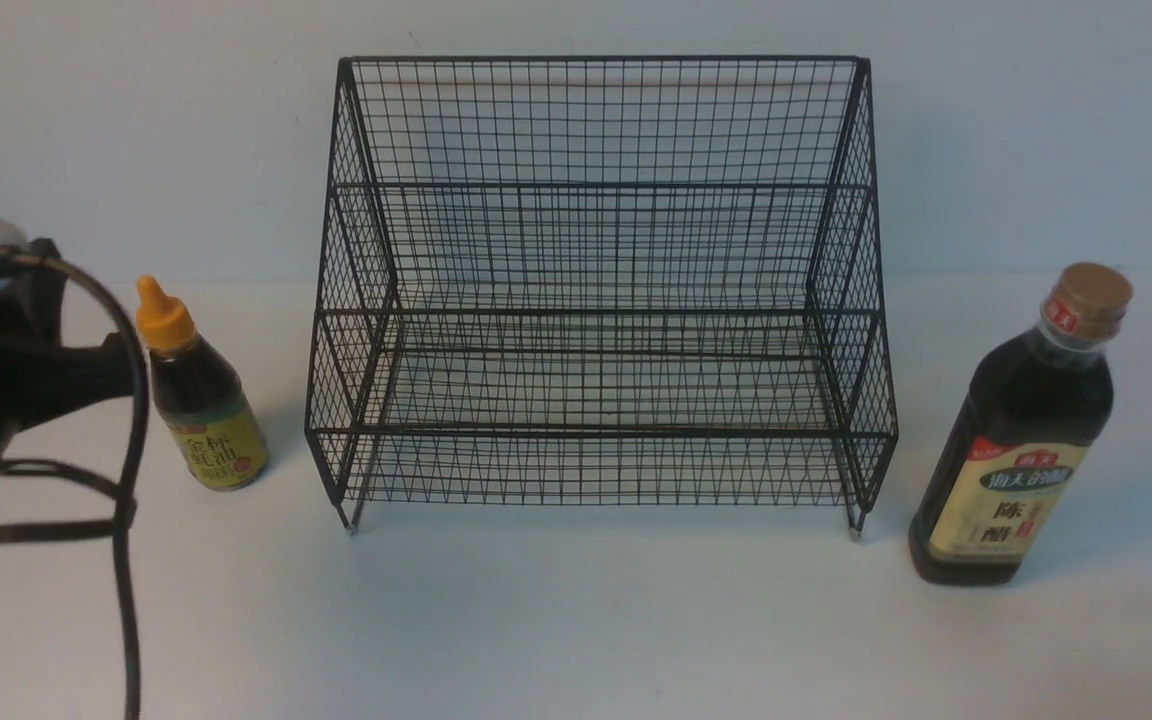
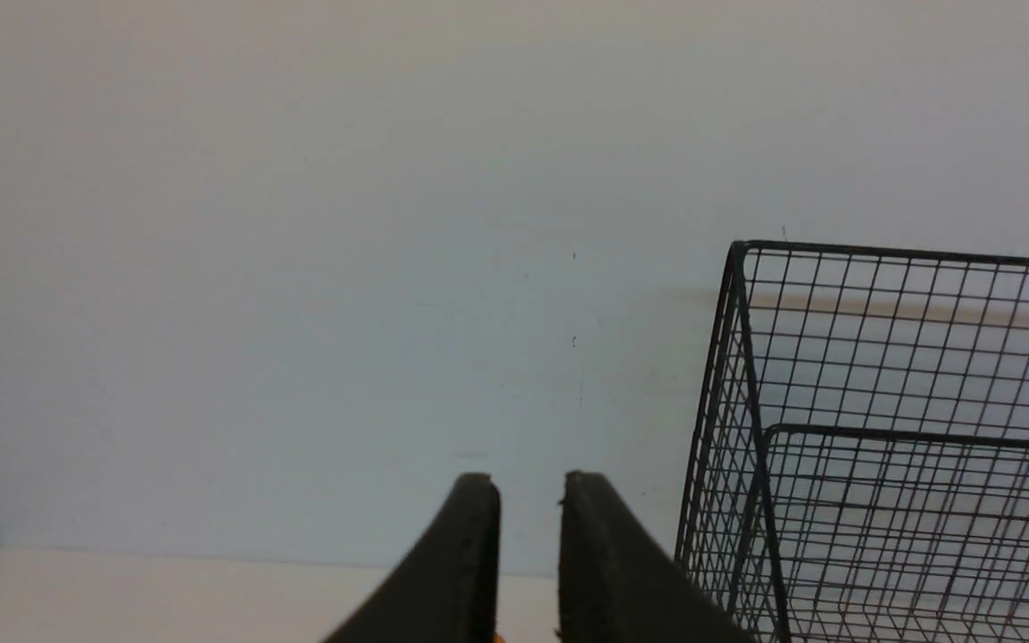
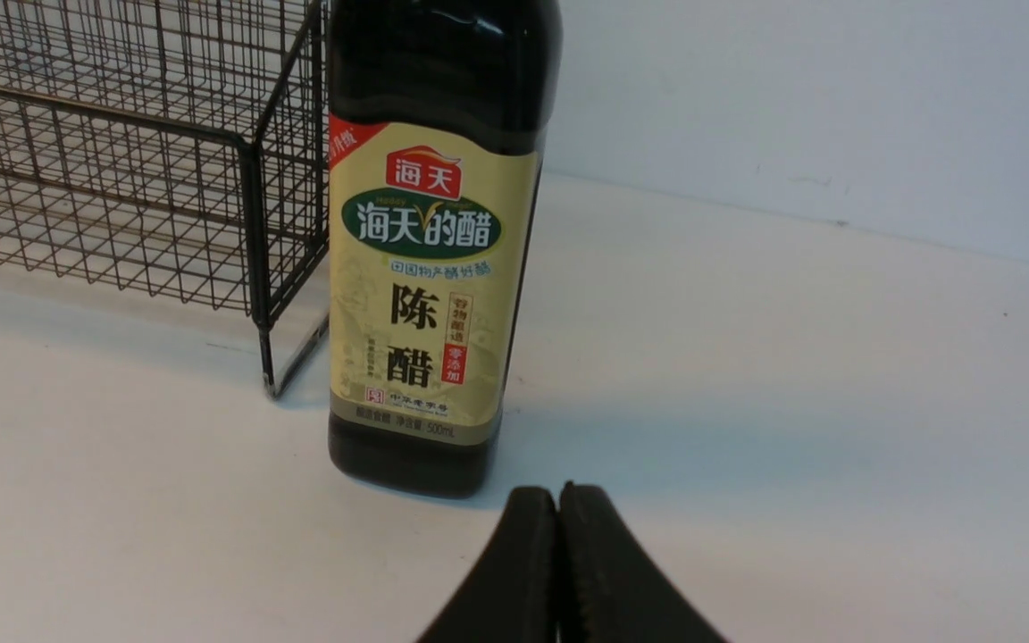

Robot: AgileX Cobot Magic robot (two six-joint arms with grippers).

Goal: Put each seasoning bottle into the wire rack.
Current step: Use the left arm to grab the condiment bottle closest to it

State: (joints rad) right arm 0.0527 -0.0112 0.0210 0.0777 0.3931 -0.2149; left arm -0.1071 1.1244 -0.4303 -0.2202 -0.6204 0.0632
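Left hand (image 2: 528, 487), parted, beside small bottle (image 1: 201, 400), clear of the rack (image 1: 596, 300).

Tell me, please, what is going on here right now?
Both bottles stand on the table outside the empty rack: the small bottle left of it, the tall bottle right. The left gripper, slightly open, is near the small bottle; the right gripper, shut, faces the tall one. Neither holds anything.

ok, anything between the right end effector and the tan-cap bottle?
Nothing visible. Only open tabletop lies between the shut right end effector and the tan-cap bottle; the wire rack stands beside the bottle, not in the path.
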